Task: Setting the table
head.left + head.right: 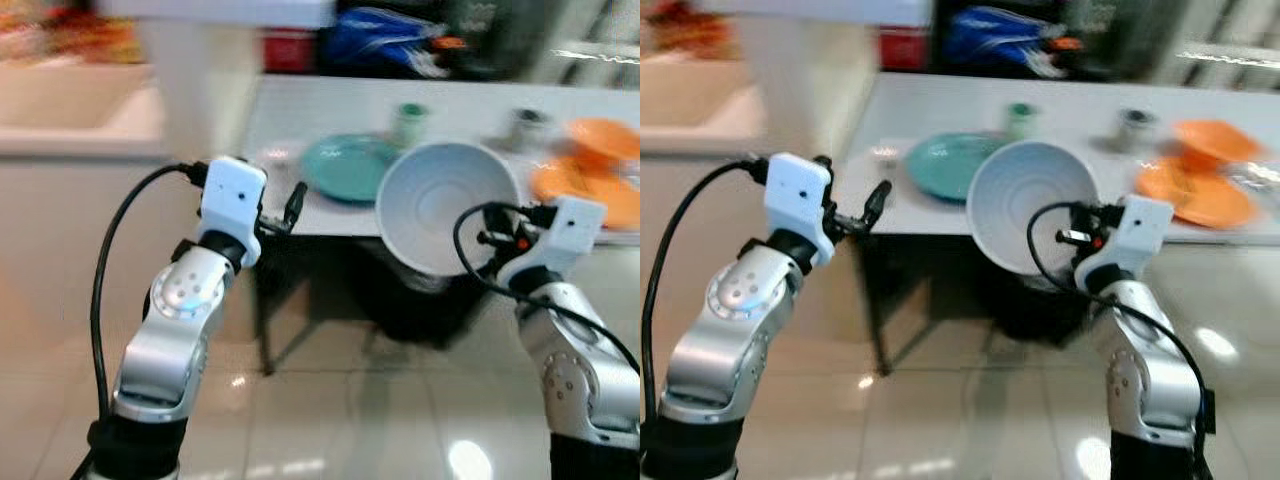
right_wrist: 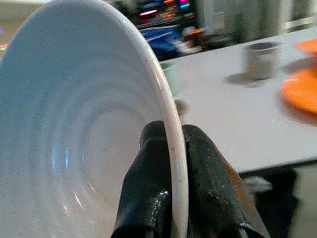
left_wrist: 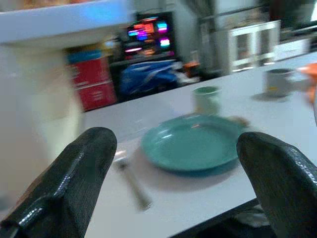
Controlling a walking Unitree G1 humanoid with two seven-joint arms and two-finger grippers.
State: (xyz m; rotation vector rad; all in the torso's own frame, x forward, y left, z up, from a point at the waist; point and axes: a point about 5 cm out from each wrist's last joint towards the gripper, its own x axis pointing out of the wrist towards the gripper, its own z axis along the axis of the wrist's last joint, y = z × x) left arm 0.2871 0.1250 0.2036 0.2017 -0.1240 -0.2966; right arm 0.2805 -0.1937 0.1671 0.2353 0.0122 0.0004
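Note:
My right gripper (image 2: 171,148) is shut on the rim of a white ribbed bowl (image 1: 447,205), held tilted in the air just short of the white table (image 1: 470,105). On the table lie a teal plate (image 1: 347,165) with a pale green cup (image 1: 409,122) behind it. A fork (image 3: 131,181) lies left of that plate. My left gripper (image 3: 176,163) is open and empty, raised before the table's near left corner, its fingers (image 1: 294,205) pointing at the teal plate.
An orange plate (image 1: 590,190) and an orange bowl (image 1: 605,138) sit at the table's right, a grey mug (image 1: 526,127) beside them. A white pillar (image 1: 195,85) stands left of the table. Blue bags and red boxes lie behind. Glossy tiled floor below.

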